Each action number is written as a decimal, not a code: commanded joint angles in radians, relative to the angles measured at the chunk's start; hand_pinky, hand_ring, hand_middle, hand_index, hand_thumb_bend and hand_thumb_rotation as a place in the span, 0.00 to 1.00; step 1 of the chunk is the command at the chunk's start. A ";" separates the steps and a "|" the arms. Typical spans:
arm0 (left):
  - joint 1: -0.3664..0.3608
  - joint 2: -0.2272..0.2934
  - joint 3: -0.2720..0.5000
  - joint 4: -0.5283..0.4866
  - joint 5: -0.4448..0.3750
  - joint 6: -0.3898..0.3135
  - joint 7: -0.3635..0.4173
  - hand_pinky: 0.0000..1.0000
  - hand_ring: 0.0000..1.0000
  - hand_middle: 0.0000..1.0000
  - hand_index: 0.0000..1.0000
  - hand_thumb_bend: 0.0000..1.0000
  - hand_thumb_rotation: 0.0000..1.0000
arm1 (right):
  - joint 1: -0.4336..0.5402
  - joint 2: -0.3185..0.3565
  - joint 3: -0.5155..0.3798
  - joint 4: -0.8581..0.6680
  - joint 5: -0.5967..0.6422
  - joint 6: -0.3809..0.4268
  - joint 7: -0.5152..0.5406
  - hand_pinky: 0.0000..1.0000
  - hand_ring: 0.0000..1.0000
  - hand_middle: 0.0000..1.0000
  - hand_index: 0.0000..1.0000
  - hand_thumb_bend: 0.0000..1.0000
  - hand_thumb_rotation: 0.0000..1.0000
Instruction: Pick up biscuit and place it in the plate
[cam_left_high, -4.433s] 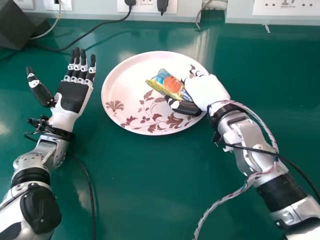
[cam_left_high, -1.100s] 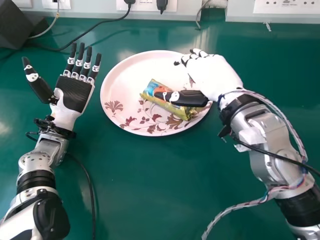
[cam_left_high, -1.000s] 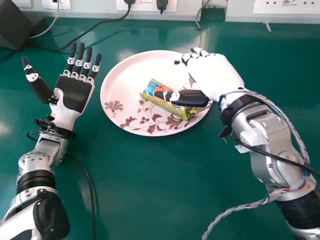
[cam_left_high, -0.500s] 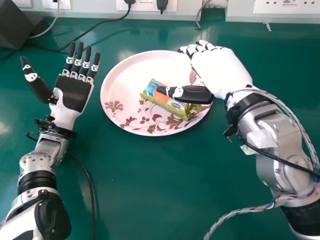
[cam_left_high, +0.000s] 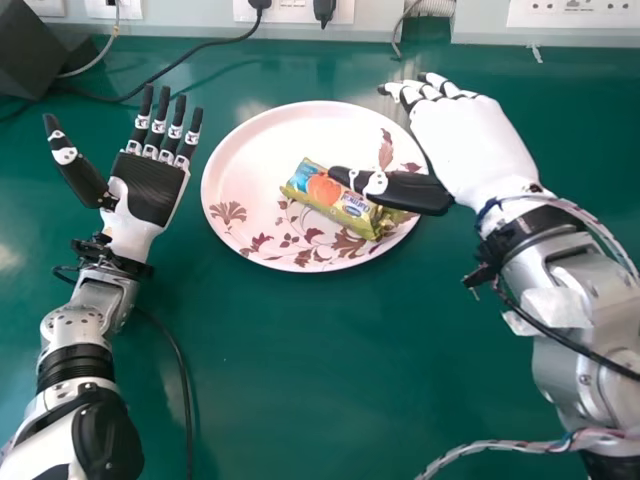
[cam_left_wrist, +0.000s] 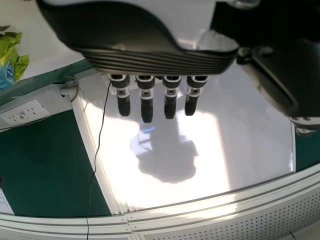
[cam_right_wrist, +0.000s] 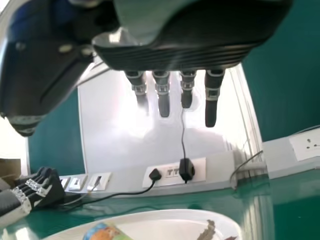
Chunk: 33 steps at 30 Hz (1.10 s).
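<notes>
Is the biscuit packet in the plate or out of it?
In it: the packet lies within the pink plate, and the right hand has straight fingers, its thumb over one end.

Plate (cam_left_high: 265, 140): pale pink, brn floral print twd near & rt edges
Biscuit pkt (cam_left_high: 350, 207): yel-grn w/ blue, orange
Worktop (cam_left_high: 290, 370): plain grn
L hand (cam_left_high: 146, 192), R hand (cam_left_high: 468, 140): blk/wht

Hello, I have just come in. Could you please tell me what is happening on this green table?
A robot is busy with a biscuit packet, which lies on the flowered part of a pink plate. Its right hand is open at the plate's right side, with the thumb reaching over the packet; nothing is gripped. The left hand is idle and open, left of the plate. The biscuit is in the plate, so the placing looks done.
</notes>
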 joint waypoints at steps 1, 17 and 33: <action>0.026 -0.012 -0.011 -0.013 -0.007 0.005 -0.004 0.97 0.93 0.98 1.00 1.00 0.71 | 0.029 0.010 -0.023 -0.037 0.009 -0.004 -0.013 0.80 0.88 0.97 0.97 1.00 0.83; 0.034 -0.023 -0.011 -0.035 -0.010 0.015 0.003 0.97 0.90 0.94 1.00 1.00 0.73 | 0.147 0.063 -0.124 -0.131 0.076 -0.035 -0.104 0.77 0.87 0.96 0.99 1.00 0.87; 0.050 -0.026 -0.023 -0.054 -0.009 0.010 -0.001 0.91 0.89 0.93 1.00 1.00 0.68 | 0.252 0.119 -0.192 -0.172 0.239 -0.111 -0.223 0.77 0.88 0.97 1.00 1.00 0.89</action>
